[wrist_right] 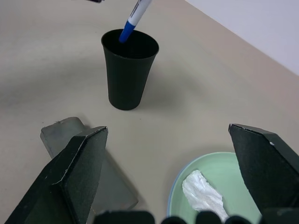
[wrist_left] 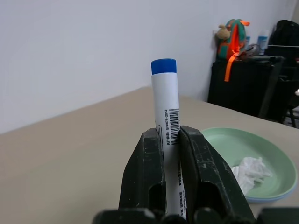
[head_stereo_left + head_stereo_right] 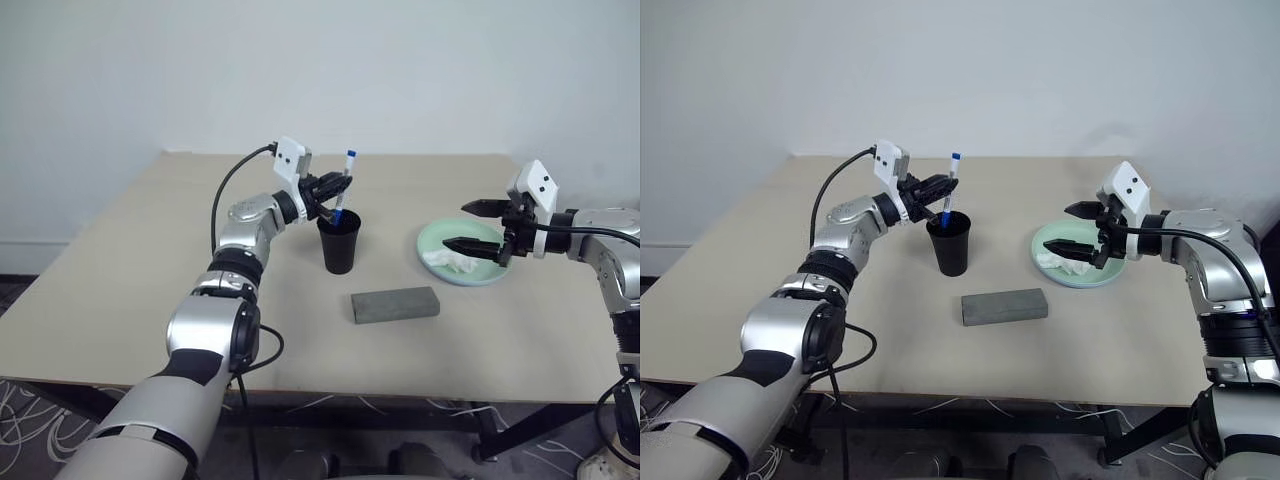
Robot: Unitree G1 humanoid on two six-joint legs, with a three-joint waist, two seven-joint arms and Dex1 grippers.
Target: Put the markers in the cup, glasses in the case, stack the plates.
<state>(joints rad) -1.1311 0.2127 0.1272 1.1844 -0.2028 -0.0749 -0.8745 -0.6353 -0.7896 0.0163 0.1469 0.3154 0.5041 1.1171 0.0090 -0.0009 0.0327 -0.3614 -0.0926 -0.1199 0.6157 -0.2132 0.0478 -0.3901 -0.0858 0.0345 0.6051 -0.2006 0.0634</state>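
Marker (image 3: 344, 185): a slim white pen with a blue cap at each visible end and a barcode on the barrel; we are seeing it standing nearly upright just above centre of the head view, its lower blue end dipping into the cup's mouth.
Left gripper (image 3: 330, 192): we are holding the marker clamped between both black fingers, mid-barrel, at the cup's rim.
Cup (image 3: 339, 243): tall, tapered, matte black, standing upright at the centre of the table (image 3: 120, 290).
Case (image 3: 395, 304): a grey rectangular box lying flat below and right of the cup, lid shut.
Plates (image 3: 435, 238): pale mint green on top with a light blue edge showing beneath, stacked at right of centre; a crumpled white tissue (image 3: 447, 260) is lying on top.
Right gripper (image 3: 472, 227): we are hovering over the plates with the jaws spread wide, gripping nothing.
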